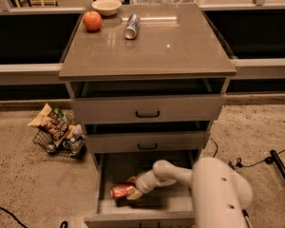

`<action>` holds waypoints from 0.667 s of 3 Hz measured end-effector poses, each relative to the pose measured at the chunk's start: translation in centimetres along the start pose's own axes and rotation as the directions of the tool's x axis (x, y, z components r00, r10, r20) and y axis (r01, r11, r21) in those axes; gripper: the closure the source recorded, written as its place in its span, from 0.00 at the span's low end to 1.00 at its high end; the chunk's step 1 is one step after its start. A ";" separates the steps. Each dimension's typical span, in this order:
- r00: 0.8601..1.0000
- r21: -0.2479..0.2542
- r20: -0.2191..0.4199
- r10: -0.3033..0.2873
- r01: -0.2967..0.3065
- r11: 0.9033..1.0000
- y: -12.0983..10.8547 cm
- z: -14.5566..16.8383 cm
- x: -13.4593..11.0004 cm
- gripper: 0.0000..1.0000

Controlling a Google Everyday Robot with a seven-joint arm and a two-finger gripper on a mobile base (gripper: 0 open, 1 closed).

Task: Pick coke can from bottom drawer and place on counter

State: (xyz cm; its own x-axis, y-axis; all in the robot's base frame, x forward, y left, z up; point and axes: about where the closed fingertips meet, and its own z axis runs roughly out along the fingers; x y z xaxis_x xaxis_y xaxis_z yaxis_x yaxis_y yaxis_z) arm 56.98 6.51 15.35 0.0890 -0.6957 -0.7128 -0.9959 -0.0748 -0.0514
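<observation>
camera view | floor, left: wire basket (57, 136) of snack bags | counter (175, 49), upper left: apple (92, 21), bowl (107, 6), silver can (131, 26) on its side | bottom drawer (147, 207) pulled out, lower centre: coke can (121, 191) held in the gripper, on its side | gripper (133, 188) inside drawer at can's right end, closed on it | white arm (218, 189), lower right

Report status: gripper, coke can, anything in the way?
Gripper inside bottom drawer, at the coke can. Can on its side, held just above the drawer floor. Middle drawer front sits above the arm.
</observation>
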 end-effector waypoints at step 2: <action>0.999 0.133 0.014 -0.042 0.040 0.990 5.5 -12.6 -1.1 1.00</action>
State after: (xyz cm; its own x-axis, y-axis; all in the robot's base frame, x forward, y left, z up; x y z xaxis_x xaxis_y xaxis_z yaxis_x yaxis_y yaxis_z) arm 51.63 -2.14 24.66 0.1308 -0.6818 -0.7197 -0.9850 -0.0071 -0.1723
